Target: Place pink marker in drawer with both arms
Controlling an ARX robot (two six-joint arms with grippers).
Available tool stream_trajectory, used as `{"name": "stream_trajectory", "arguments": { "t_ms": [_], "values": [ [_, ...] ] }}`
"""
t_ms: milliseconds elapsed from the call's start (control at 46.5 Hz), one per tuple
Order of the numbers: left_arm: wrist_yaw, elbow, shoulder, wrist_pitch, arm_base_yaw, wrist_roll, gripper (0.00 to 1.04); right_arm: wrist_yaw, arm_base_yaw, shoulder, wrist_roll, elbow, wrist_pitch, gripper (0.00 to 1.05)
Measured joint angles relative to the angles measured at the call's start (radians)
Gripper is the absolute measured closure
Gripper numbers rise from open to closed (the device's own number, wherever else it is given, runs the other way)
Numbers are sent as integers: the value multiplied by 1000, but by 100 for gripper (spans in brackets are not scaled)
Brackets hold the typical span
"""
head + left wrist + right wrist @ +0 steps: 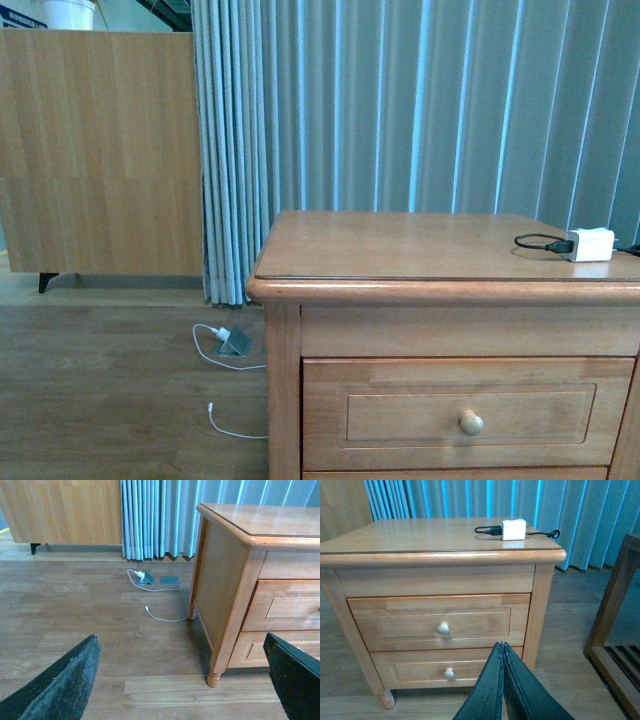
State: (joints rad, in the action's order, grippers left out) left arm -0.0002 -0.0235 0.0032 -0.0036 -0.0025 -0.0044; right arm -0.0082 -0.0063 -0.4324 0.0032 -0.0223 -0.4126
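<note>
While drawer (440,622) sat closed just beyond our right fingers (504,652), those were pressed together, empty; left fingers (75,680) spread apart over floor (100,630). We saw no pink marker; charger (513,529) lay on surface (420,535).

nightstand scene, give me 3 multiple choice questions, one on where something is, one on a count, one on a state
1. Where is the white charger?
A. on the nightstand top
B. on the floor by a leg
C. inside a drawer

2. How many drawers show in the right wrist view?
A. one
B. two
C. three

3. The top drawer is:
A. pulled open
B. removed
C. closed

Answers:
1 A, the white charger sits on the nightstand top.
2 B, a lower drawer sits under the top one.
3 C, the top drawer front is flush with the frame.
</note>
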Motion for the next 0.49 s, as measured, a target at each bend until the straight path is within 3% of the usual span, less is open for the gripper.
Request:
{"name": "stream_trajectory", "arguments": {
  "t_ms": [494],
  "values": [
    [0,0,0,0,0,0,6,7,3,199,0,17,175,103]
  ]
}}
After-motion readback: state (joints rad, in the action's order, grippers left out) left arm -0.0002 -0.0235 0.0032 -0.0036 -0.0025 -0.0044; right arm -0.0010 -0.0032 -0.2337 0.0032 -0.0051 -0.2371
